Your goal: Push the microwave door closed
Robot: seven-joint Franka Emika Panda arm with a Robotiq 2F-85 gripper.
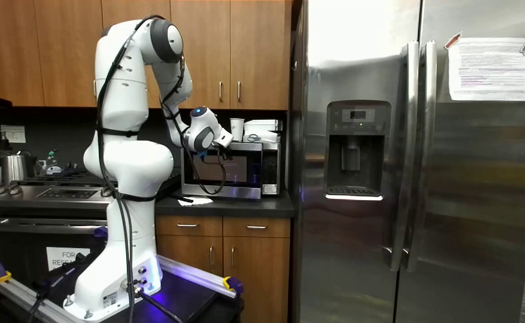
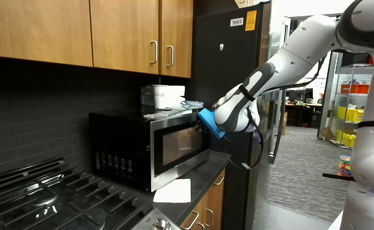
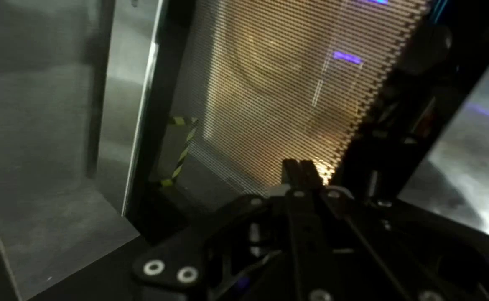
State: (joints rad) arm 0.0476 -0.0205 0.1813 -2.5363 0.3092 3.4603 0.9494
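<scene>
The microwave door [image 1: 240,168] has a dark window and silver frame. It also shows in an exterior view [image 2: 181,143] and fills much of the wrist view [image 3: 286,79]. It lies nearly in line with the front of the black microwave [image 2: 120,147]. Its edge beside the control panel [image 1: 270,168] hangs slightly lower than the panel; I cannot tell if it is fully closed. My gripper [image 3: 301,163] has its fingers together with nothing between them, in front of the window. It shows small and dark in one exterior view and bright blue in the other. Contact is unclear.
A white cup [image 2: 160,95] and white boxes [image 1: 261,125] stand on the microwave. The steel fridge [image 1: 356,251] stands beside it. A gas stove [image 2: 43,198] is on its opposite side. A white paper [image 2: 174,191] lies on the counter before the door. Wooden cabinets [image 1: 199,49] hang above.
</scene>
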